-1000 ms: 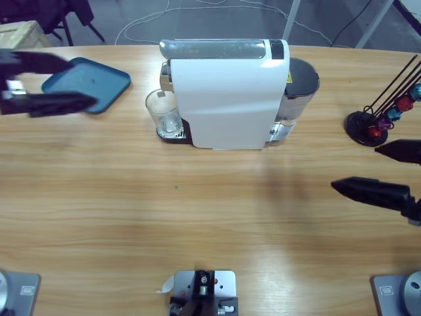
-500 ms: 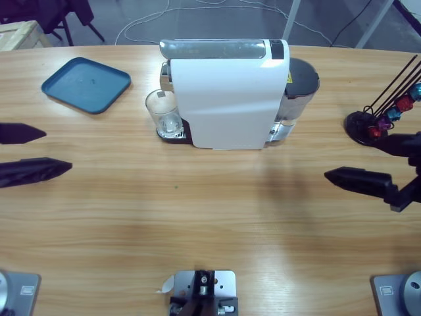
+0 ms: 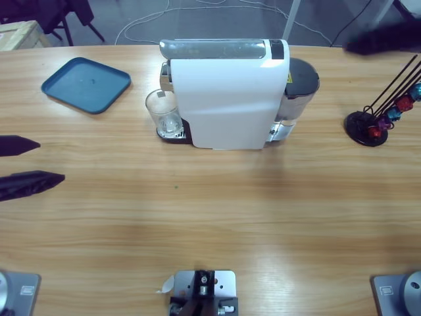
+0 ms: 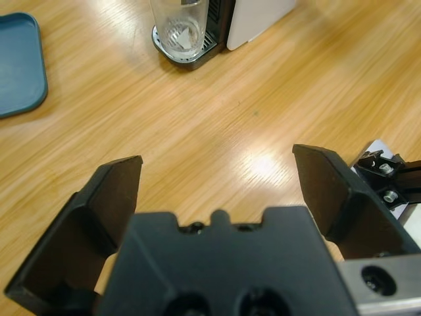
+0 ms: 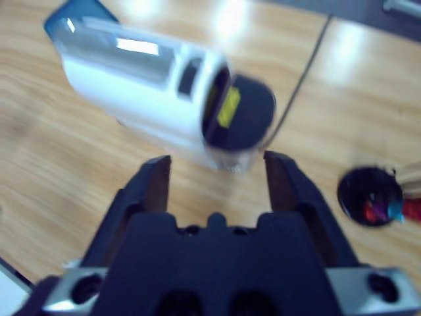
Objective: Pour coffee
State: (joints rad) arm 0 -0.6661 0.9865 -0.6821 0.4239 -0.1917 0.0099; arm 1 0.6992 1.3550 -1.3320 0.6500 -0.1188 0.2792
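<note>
Long wooden table [image 3: 217,210] with a blue tray [image 3: 86,84] sitting up in the far left corner, nothing on it. Over on the right edge there's a black capsule stand [image 3: 368,128] with thin rods leaning up out of a round base, and a few red and blue capsules [image 3: 389,114] hanging low on it. Some cables [image 3: 197,8] snake across the grey floor behind the table.

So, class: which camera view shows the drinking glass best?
The high view: the glass stands whole on the coffee machine's drip tray. The left wrist view crops its top; the right wrist view shows none of it.
</note>
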